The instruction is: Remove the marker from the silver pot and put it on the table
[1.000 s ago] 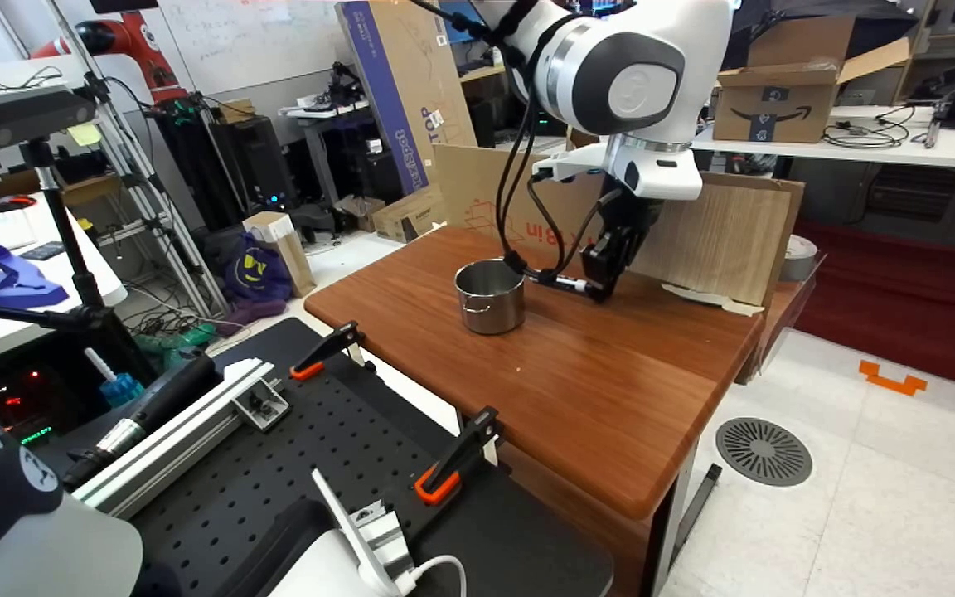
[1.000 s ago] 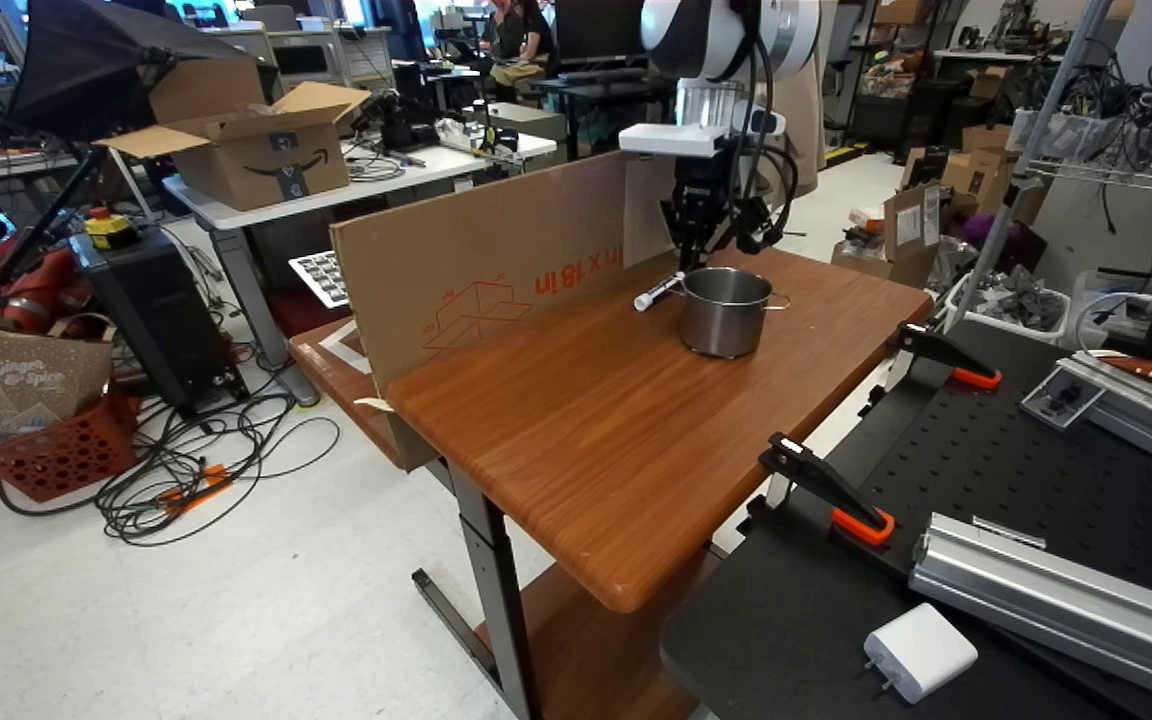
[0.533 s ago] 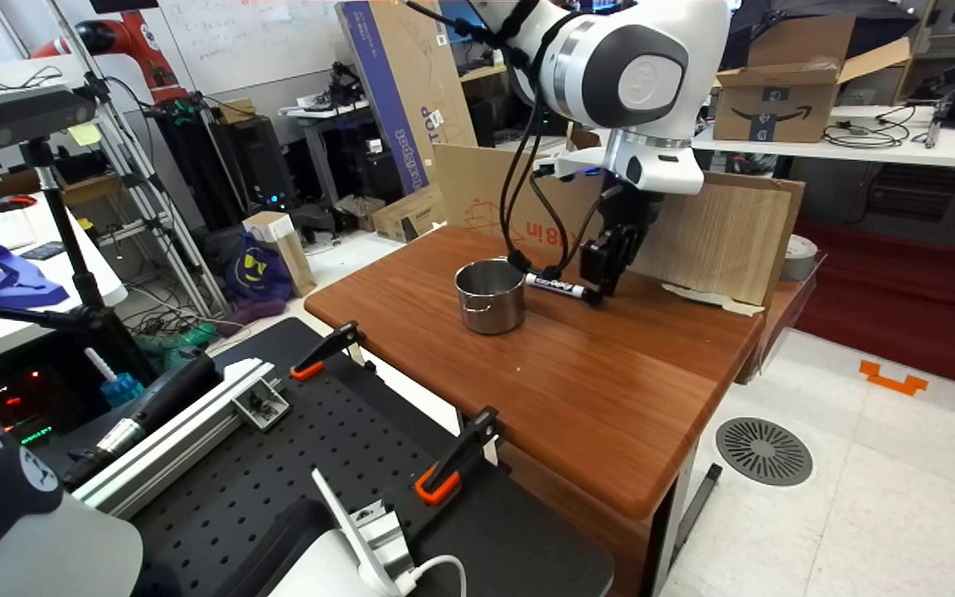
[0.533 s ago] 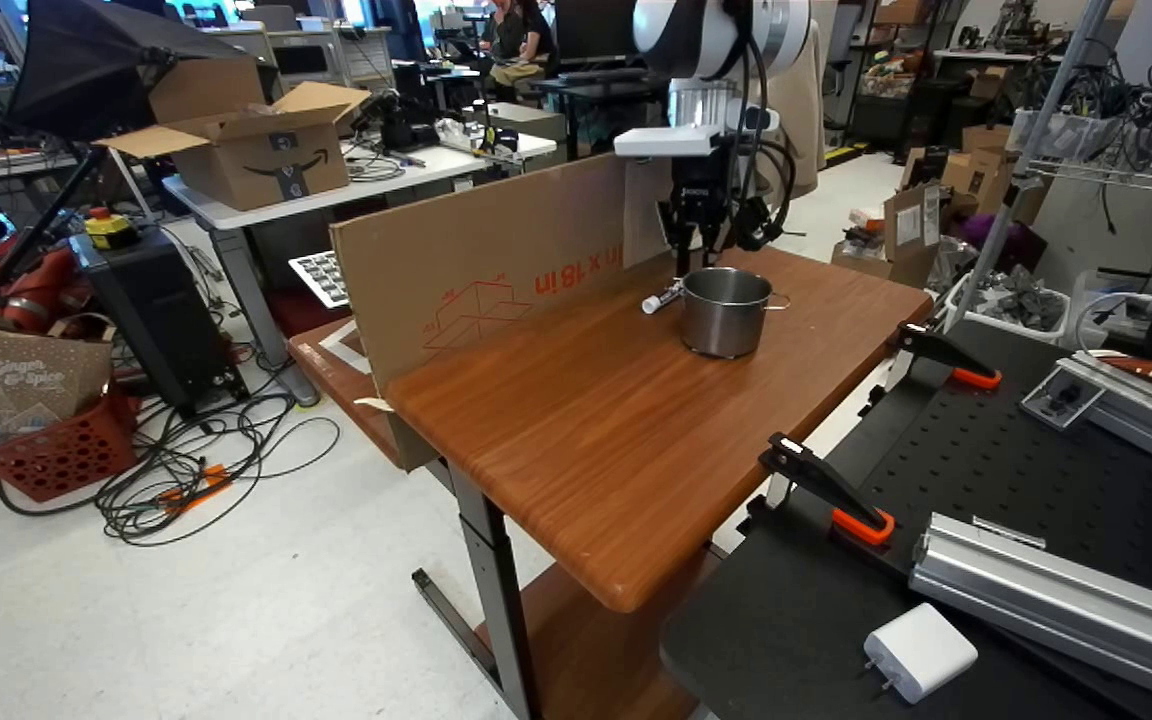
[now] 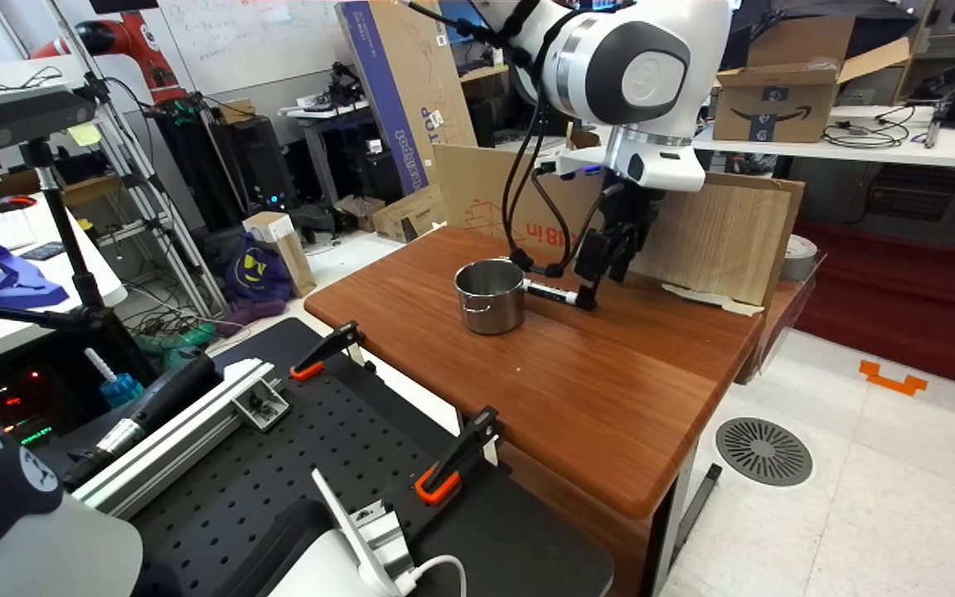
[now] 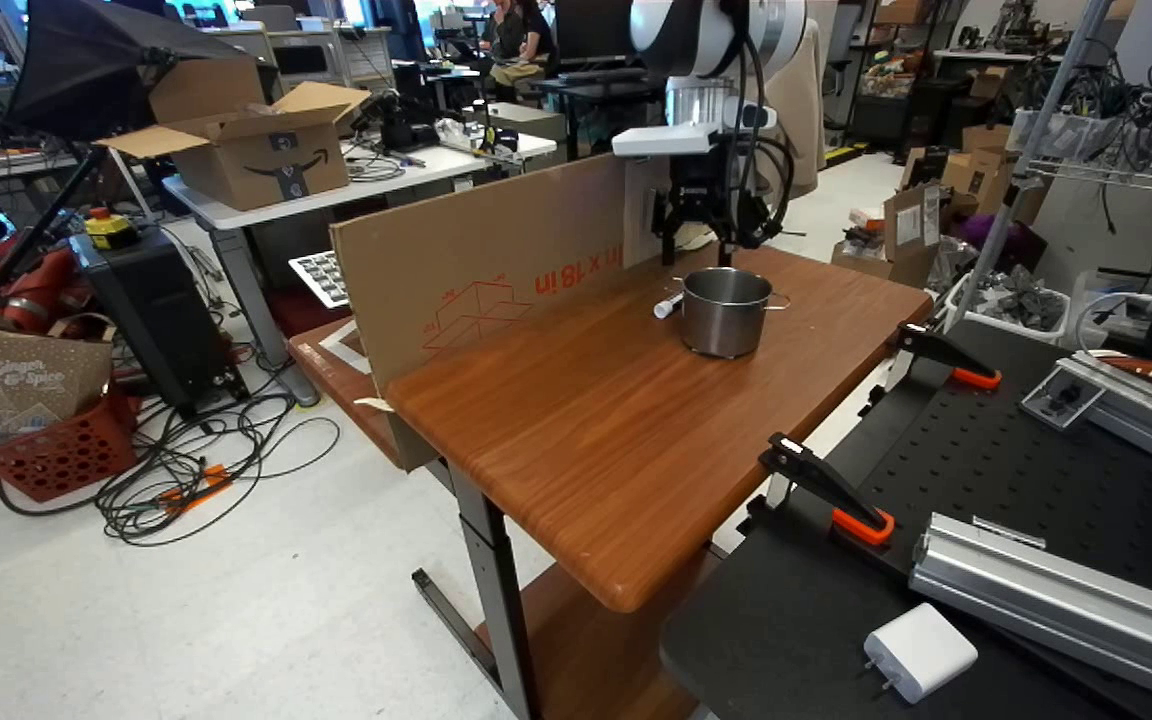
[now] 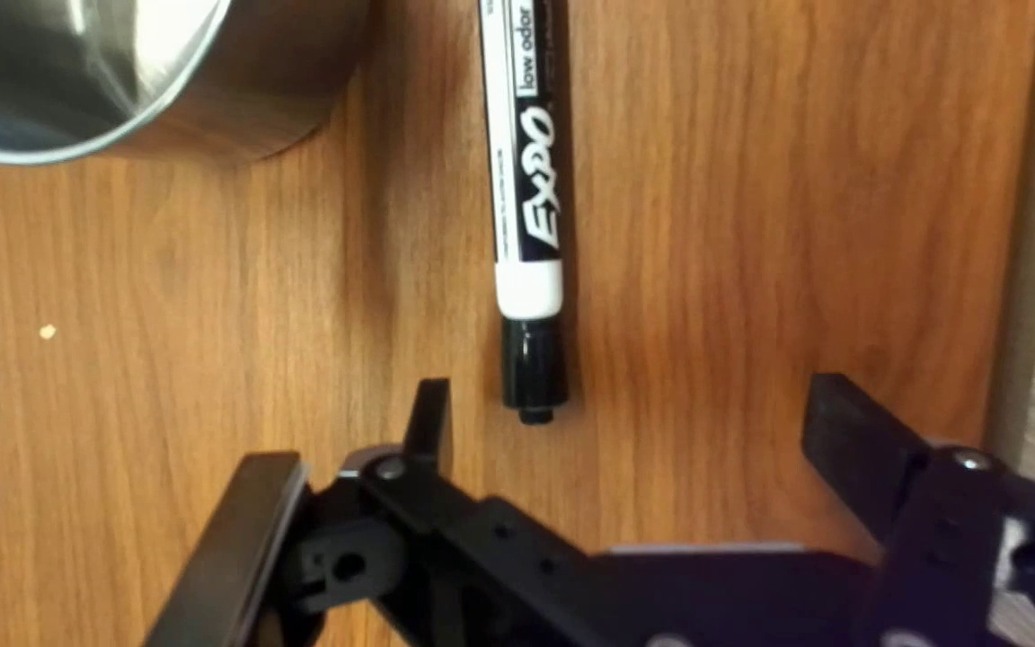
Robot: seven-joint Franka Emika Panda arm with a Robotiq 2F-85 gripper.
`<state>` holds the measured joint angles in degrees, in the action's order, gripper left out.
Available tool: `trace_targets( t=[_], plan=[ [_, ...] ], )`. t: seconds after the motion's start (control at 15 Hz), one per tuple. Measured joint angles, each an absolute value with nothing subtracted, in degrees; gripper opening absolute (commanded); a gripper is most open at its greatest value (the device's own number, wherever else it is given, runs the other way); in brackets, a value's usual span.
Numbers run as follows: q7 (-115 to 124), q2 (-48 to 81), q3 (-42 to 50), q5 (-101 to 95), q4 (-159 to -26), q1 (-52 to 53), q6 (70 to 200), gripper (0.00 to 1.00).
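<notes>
Two fingers of the gripper stand wide apart with nothing held; in the wrist view the black cap of the marker shows between their tips, nearer one of them and apparently touching neither. How high the tips hang over the wood is hard to tell. The marker lies on the table, outside the silver pot and just beside it, bare wood showing between the two. By the look of it, the task's aim is not yet met and a further grip is called for. Were it to be lifted, it should prove light and stiff, hardly fragile, but its smooth round barrel could roll or slip; a hold square across mid-barrel would suit better than the cap, which might pull off. Farther out, a cardboard panel stands along the table's edge.
</notes>
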<state>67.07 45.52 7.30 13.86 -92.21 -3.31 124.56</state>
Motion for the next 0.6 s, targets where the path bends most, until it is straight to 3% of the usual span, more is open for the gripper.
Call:
trace_targets(
  t=[0.6],
  plan=[
    [59.8, 39.6, 7.0, 13.9, -97.0, -3.2, 122.7, 1.00]
  ],
)
